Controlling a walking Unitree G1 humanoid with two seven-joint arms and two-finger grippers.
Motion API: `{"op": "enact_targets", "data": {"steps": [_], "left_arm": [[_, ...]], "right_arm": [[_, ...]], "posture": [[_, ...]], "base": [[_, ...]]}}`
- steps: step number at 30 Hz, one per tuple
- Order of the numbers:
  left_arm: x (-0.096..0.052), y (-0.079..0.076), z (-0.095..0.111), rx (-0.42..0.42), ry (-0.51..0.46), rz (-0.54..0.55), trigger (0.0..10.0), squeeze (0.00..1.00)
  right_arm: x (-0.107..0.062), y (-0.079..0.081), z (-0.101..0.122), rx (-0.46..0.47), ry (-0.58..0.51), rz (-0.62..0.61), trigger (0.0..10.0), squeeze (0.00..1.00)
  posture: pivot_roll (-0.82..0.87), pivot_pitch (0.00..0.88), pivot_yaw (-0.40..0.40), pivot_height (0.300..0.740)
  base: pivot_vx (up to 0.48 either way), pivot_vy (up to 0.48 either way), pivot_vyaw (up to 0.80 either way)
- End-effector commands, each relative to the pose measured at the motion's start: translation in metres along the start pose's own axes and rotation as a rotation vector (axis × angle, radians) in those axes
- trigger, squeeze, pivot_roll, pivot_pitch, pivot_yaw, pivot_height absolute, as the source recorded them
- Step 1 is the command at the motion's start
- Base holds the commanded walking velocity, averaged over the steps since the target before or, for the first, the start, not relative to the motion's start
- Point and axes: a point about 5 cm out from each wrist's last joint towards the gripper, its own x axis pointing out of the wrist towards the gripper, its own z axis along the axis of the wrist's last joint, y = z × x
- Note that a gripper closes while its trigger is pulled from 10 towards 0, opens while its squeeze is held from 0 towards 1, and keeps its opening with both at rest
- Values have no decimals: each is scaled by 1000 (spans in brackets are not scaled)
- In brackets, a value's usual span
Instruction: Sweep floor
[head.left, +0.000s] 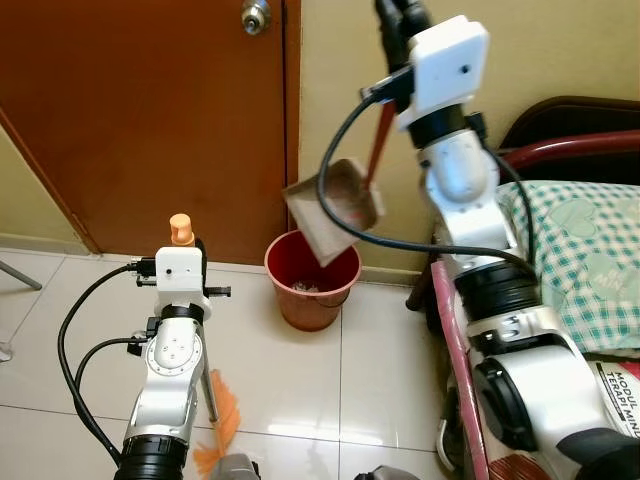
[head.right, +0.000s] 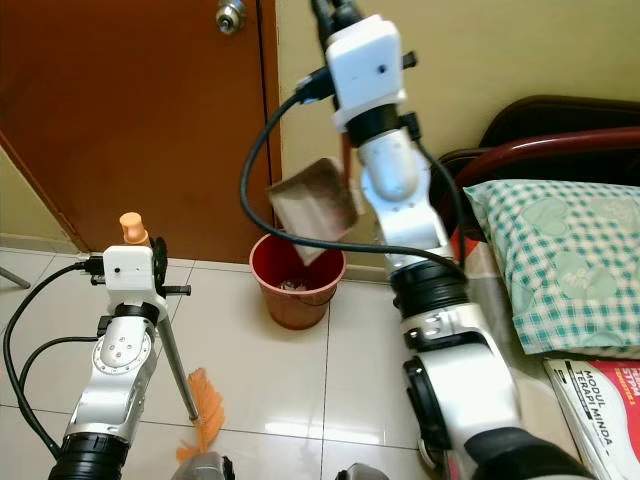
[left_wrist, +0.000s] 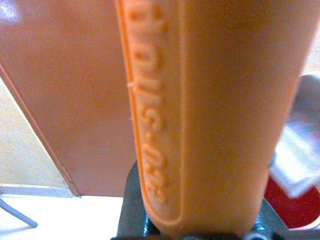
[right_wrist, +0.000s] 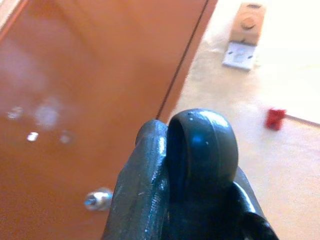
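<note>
My left gripper (head.left: 181, 244) is shut on the orange handle of a broom (left_wrist: 200, 110), low on my left. The broom's metal pole runs down to orange bristles (head.left: 222, 425) resting on the tile floor. My right gripper (head.left: 395, 25) is raised high against the wall, shut on the long handle of a brown dustpan (head.left: 335, 205). The pan hangs tilted, its mouth pointing down over a red bin (head.left: 312, 285) that stands by the wall with some scraps inside. The handle's dark rounded end (right_wrist: 200, 150) sits between the right fingers.
A brown door (head.left: 150, 120) with a metal knob (head.left: 256, 15) is behind the bin. On the right stands a bed with a dark red frame (head.left: 455, 340) and a green checked pillow (head.left: 580, 260). A red book (head.right: 600, 400) lies below the pillow.
</note>
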Motion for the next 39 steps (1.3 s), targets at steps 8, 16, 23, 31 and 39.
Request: {"op": "enact_targets", "data": {"steps": [8, 16, 23, 31, 39], "left_arm": [[5, -4, 6, -16, -34, -6, 10000, 0], [8, -6, 8, -16, -40, -15, 10000, 0], [3, -4, 6, -17, -35, -17, 10000, 0], [2, -7, 7, -21, -37, -26, 10000, 0], [0, -5, 4, -17, -26, -28, 10000, 0]], "right_arm": [[-7, -56, 4, 8, 72, -121, 10000, 0], [-28, -64, -24, 34, 254, -120, 10000, 0], [-58, -56, -50, 63, 432, -74, 10000, 0], [-94, -38, -79, 59, 658, 23, 10000, 0], [-85, -60, -55, 242, 423, -192, 10000, 0]], "posture": [[-5, 5, -24, 740], [-8, 5, -22, 740], [-5, 21, -18, 740], [2, 36, -18, 740], [1, 47, -15, 740]], "base": [[0, 0, 0], [0, 0, 0], [0, 0, 0], [0, 0, 0], [0, 0, 0]]}}
